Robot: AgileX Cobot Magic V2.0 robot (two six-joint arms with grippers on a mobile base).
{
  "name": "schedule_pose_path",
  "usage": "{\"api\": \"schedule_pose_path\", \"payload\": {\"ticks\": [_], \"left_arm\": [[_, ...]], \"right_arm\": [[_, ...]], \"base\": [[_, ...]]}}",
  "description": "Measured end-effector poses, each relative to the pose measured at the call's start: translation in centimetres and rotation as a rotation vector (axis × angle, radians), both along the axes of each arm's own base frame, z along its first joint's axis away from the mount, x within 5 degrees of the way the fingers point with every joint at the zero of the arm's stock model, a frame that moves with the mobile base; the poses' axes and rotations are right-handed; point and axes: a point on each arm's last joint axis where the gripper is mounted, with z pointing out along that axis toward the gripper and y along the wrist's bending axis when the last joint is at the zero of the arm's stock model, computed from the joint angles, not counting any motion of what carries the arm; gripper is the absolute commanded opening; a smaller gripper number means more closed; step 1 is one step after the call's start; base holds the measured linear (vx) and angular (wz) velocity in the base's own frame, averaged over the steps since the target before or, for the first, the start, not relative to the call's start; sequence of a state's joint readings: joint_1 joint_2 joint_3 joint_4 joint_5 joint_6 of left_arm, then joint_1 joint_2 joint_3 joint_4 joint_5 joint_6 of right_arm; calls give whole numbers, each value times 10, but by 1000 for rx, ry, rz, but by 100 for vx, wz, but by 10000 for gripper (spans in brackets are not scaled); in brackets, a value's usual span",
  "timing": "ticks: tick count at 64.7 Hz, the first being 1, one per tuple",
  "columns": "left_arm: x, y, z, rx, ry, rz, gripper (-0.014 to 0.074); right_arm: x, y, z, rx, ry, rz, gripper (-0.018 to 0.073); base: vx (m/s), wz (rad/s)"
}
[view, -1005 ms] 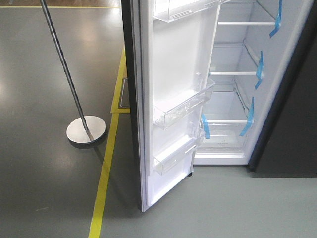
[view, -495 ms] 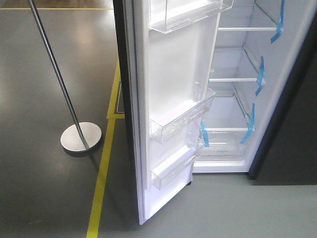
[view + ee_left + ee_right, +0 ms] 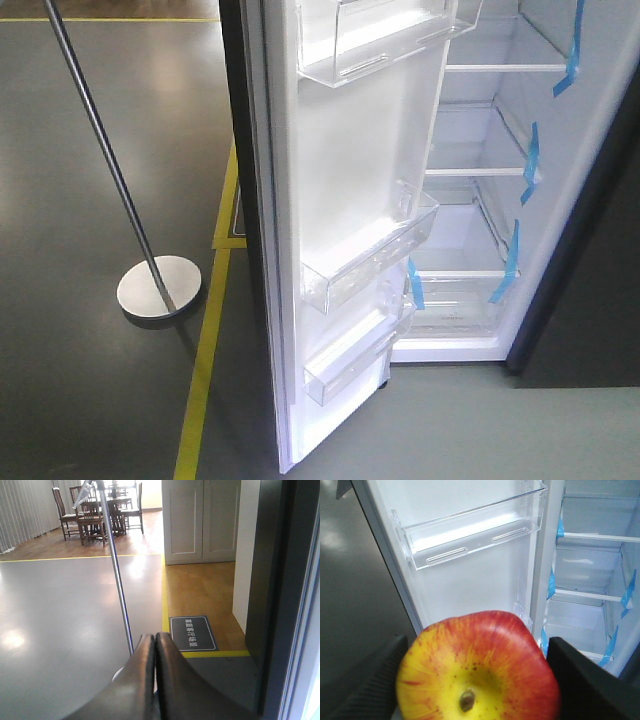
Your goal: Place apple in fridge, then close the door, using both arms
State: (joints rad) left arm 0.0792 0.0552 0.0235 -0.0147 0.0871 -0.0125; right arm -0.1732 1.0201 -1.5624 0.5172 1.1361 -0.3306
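Note:
The red and yellow apple [image 3: 478, 667] fills the bottom of the right wrist view, held between the two dark fingers of my right gripper [image 3: 478, 680]. The fridge [image 3: 480, 190] stands open, white inside with shelves and blue tape strips. Its door [image 3: 345, 200] swings out toward me, its white lining and clear bins facing right. In the right wrist view the door [image 3: 470, 545] is ahead and the fridge interior [image 3: 585, 605] is to the right. My left gripper [image 3: 154, 642] is shut and empty, left of the door's dark outer face [image 3: 272, 580]. Neither gripper shows in the front view.
A metal pole [image 3: 100, 160] on a round base [image 3: 158, 287] stands left of the door. A yellow floor line [image 3: 205, 380] runs along the floor. A dark floor sign [image 3: 193, 633] lies ahead of the left gripper. Chairs and a table [image 3: 95, 510] stand far back.
The front view has shifted closer: the door and fridge now sit lower and larger in the frame, and the pole base has slid to the left.

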Motion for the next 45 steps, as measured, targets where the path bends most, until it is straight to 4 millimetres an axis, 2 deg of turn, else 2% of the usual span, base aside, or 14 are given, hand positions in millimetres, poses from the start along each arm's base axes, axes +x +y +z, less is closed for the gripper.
{"api": "schedule_pose_path", "payload": {"ticks": [45], "left_arm": [[0,0,0,0,0,0,-6]], "right_arm": [[0,0,0,0,0,0,185]], "base": [[6,1]]}}
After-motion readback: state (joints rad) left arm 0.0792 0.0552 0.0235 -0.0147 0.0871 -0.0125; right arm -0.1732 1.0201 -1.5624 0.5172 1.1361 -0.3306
